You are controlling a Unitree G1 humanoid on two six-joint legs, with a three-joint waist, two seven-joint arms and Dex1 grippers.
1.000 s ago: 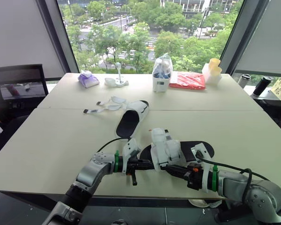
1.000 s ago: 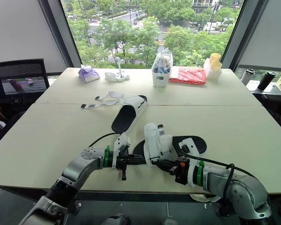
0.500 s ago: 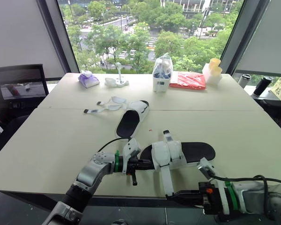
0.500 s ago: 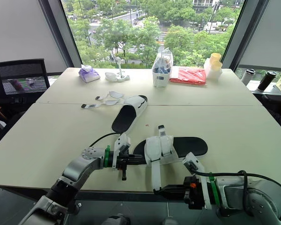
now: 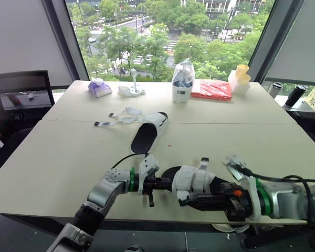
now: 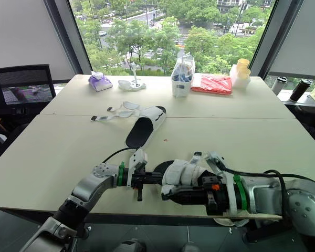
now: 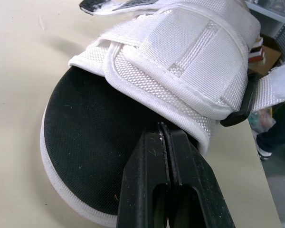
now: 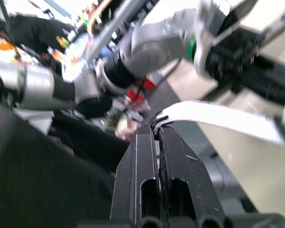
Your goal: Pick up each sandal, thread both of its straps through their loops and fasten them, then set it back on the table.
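Note:
The near sandal (image 5: 170, 173), black-soled with a white woven upper (image 7: 190, 57), lies at the table's front edge. My left gripper (image 5: 156, 185) rests shut on its toe, its empty fingers (image 7: 152, 156) pressing on the black insole (image 7: 85, 142) just beside the upper. My right gripper (image 5: 181, 198) is shut on the end of a white strap (image 8: 213, 118), held up above the table, stretched from the sandal's upper; the right forearm hides the heel. The second sandal (image 5: 147, 134) lies further back at the table's middle, with its loose straps (image 5: 121, 116) spread out to its left.
Along the table's far edge stand a purple pouch (image 5: 98, 88), a small white item (image 5: 130, 91), a clear bag of things (image 5: 182, 81), a red packet (image 5: 210, 89) and yellow cups (image 5: 240, 77). A black chair (image 5: 21, 100) is at the left.
My right gripper, which had drawn the strap down past the table's front edge, has come back up clear of the sandal's upper, strap still in it. The left gripper has kept its place.

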